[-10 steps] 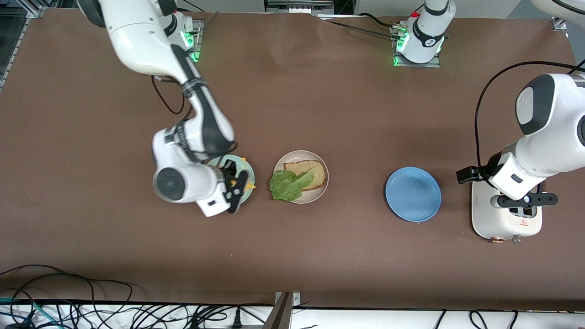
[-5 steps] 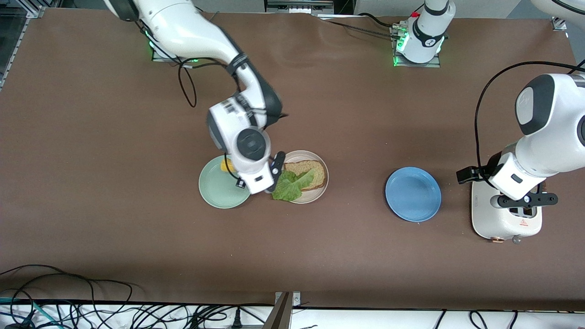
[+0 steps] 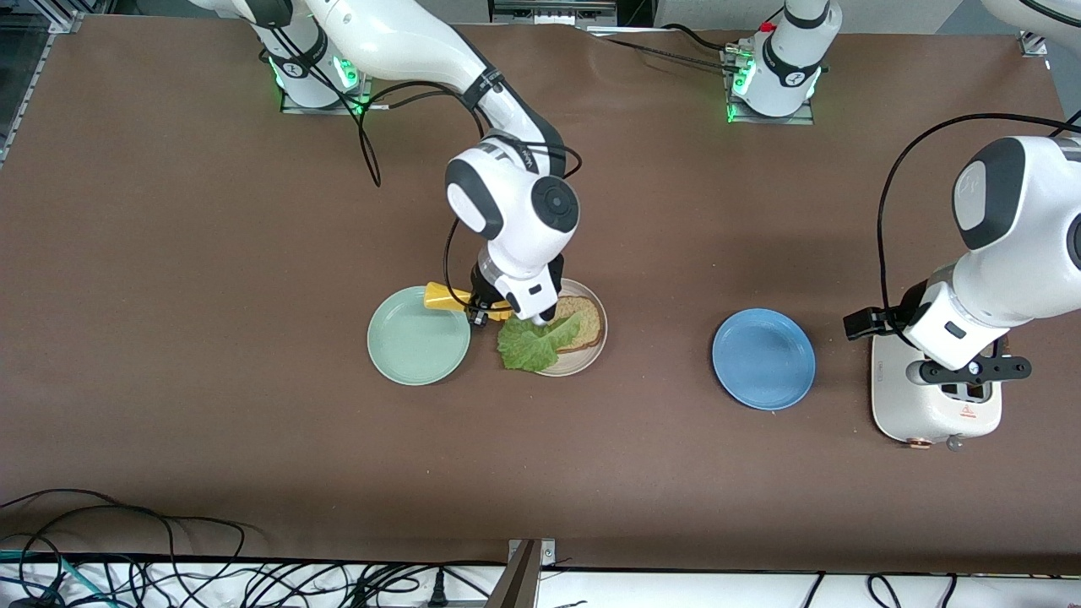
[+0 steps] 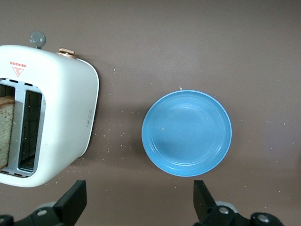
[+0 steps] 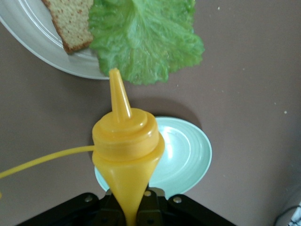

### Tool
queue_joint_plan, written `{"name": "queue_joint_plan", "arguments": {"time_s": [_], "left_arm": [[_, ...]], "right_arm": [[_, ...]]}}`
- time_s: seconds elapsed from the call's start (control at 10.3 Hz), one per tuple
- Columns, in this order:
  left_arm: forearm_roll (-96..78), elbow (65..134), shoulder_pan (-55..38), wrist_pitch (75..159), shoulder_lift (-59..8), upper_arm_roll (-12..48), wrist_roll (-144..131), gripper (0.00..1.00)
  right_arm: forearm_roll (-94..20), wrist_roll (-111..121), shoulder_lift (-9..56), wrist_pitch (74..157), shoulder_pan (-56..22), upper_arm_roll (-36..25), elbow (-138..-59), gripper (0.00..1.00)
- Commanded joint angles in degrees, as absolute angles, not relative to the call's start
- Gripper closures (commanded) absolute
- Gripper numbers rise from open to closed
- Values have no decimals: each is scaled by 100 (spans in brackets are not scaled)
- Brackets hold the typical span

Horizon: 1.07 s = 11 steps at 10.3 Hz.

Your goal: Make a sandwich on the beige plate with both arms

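Right wrist view, right tool (image 5: 131, 207) clenched on glossy yellow cone-tipped bottle (image 5: 126, 141), ruffled lettuce (image 5: 146, 37), left tool (image 4: 141, 207) released.

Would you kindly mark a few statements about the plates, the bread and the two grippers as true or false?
1. The right gripper holds a yellow squeeze bottle. True.
2. The lettuce leaf lies on the blue plate. False: it lies on the beige plate, overhanging its rim.
3. A bread slice sits in the toaster. True.
4. The left gripper grips the toaster. False: it is open above it.
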<state>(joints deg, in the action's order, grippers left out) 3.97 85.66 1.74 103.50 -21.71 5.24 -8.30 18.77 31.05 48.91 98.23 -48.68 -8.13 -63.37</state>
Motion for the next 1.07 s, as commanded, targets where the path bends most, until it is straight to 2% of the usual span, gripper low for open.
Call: {"name": "queue_joint_plan", "arguments": {"time_s": [0.0,0.58,0.78,0.97], "left_arm": [[325,8446,202,10248,-2206,527,-747,0],[325,8446,202,10248,-2206,527,-747,0],[325,8446,202,10248,-2206,527,-756,0],[325,8446,202,10248,-2206,527,-747,0]], "right_arm": [[2153,2830,4852,9502,-5045,-966,-6293,100],[2223,2979,4834,9256,-5054,-1089,-6284,100],[2145,3513,4493,9114,-4975,-1282,-6302,100],[1602,3814,4369,8939,-4634,-1344,-6302,100]]}}
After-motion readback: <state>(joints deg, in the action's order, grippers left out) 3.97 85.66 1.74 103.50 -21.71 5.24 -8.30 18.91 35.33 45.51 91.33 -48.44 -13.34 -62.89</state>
